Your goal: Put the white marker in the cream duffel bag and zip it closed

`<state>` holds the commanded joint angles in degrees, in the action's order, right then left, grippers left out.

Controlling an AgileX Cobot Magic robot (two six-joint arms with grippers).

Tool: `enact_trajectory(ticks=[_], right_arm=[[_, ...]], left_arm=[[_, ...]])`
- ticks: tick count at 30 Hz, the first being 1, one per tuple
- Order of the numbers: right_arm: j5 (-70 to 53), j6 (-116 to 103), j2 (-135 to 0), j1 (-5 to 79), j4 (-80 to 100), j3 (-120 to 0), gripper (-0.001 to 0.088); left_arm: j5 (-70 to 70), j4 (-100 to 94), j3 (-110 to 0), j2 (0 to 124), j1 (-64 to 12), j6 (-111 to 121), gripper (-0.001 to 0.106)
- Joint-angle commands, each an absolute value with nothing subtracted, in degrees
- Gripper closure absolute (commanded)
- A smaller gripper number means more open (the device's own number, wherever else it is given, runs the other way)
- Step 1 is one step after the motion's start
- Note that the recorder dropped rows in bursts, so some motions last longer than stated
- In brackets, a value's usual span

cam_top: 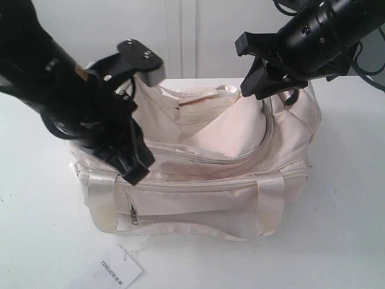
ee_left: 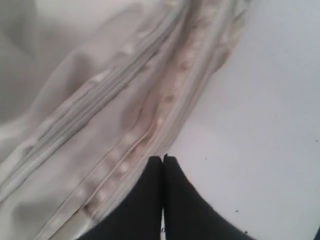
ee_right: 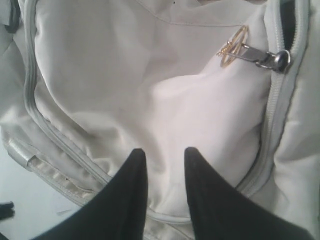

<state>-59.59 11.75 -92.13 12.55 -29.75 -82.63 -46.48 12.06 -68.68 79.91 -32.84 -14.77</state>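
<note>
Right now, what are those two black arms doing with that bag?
A cream duffel bag sits on a white table with its top unzipped, and a robot is working on it. The right claw hangs open over the fabric near the gold ring zipper pull, gripping nothing. The left claw is shut in the air, clear of the bag.

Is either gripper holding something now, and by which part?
Right gripper is open, holding nothing. Left gripper is shut in the air, clear of the bag; it holds nothing.
</note>
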Motion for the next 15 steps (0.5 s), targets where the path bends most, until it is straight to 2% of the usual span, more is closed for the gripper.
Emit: enact_trajectory(ticks=[8, 15], right_arm=[[-62.1, 12.4, -92.1, 12.6, -25.7, -82.6, 0.0627], [-63.7, 11.4, -92.0, 12.5, -23.7, -82.6, 0.0868]], left_arm=[[-51.7, 10.4, -68.7, 77.3, -20.1, -13.5, 0.105], [-53.0, 10.2, -68.7, 75.4, -12.2, -13.3, 0.105]])
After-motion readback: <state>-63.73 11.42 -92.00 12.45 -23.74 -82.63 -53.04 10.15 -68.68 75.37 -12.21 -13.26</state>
